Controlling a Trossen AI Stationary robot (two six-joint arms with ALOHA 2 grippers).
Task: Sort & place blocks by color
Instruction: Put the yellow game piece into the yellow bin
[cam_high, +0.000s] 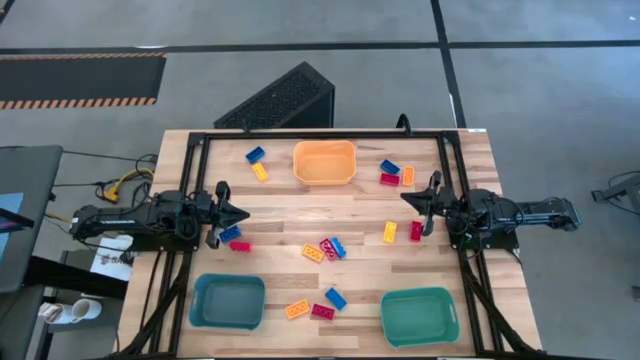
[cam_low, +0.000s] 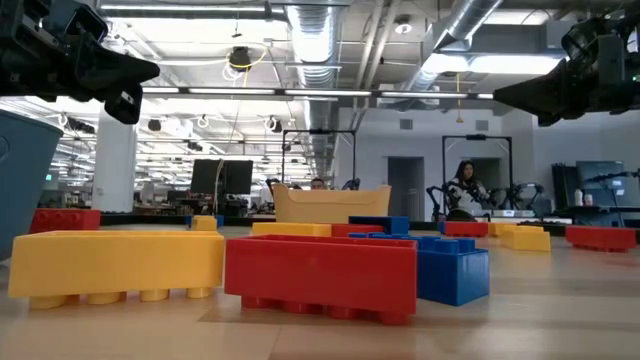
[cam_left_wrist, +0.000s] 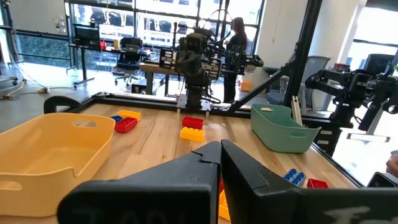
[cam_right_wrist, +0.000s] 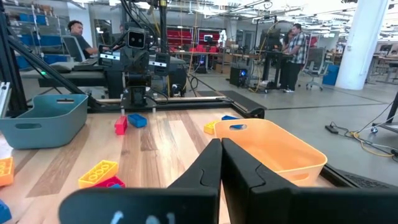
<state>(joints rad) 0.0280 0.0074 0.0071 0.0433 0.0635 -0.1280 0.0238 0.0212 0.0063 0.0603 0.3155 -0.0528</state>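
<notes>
High view: left tool (cam_high: 243, 213) closed, level; right tool (cam_high: 405, 198) closed, level

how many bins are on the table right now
3: an orange bin at the table's far edge in the middle, a teal bin at the near edge on the left arm's side, and a green bin near the right arm's side.
</notes>
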